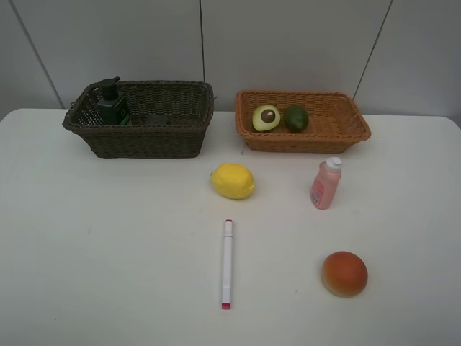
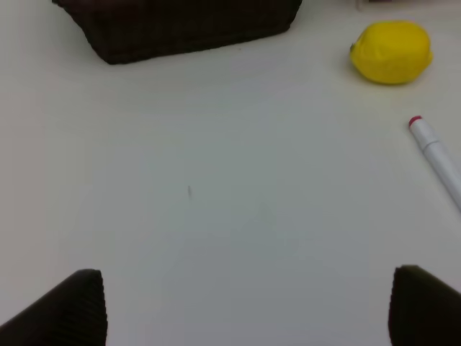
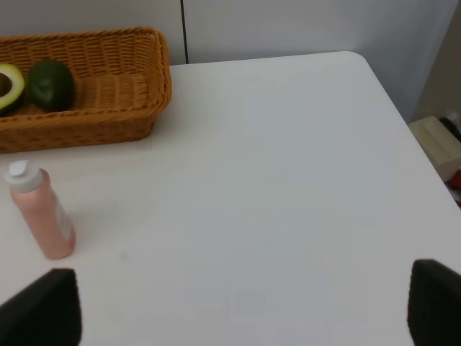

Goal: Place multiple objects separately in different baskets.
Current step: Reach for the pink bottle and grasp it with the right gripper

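L pincer [image 2: 248,308] & R pincer [image 3: 239,306]: jaws wide apart on both (only dark tips in view)

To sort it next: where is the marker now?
In the exterior high view, the marker lies centrally, in front of the lemon and left of the peach.

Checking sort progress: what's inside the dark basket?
The dark basket holds a pump bottle at its left end. A dark shape beside it is too dim to identify; the front wall hides the floor.
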